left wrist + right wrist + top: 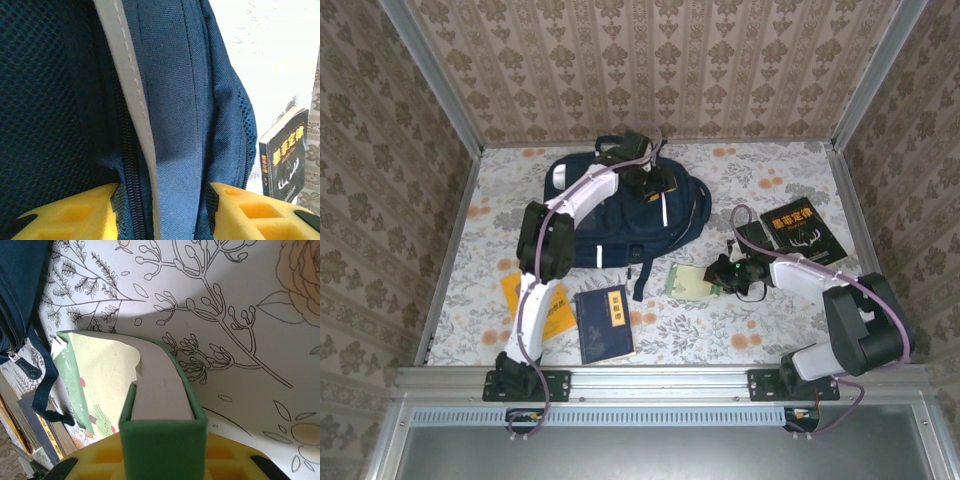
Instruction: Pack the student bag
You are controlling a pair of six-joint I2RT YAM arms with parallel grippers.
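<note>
Opening is judged the step in hand. The student bag (610,225), at the far left-centre of the table (770,335), is straddled beside its zipper (127,165) by the left gripper (164,200), arm stretched forward; a true pinch cannot be told. A green book (162,395) is clamped by the right gripper (722,272); next, a lifted flap is called for.

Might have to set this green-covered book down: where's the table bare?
Bare: the near edge between the navy rectangular book and the right arm's base; the far right corner behind the black paperback book; the strip left of the navy-blue fabric backpack. Crowded: between backpack and right pincer.
</note>
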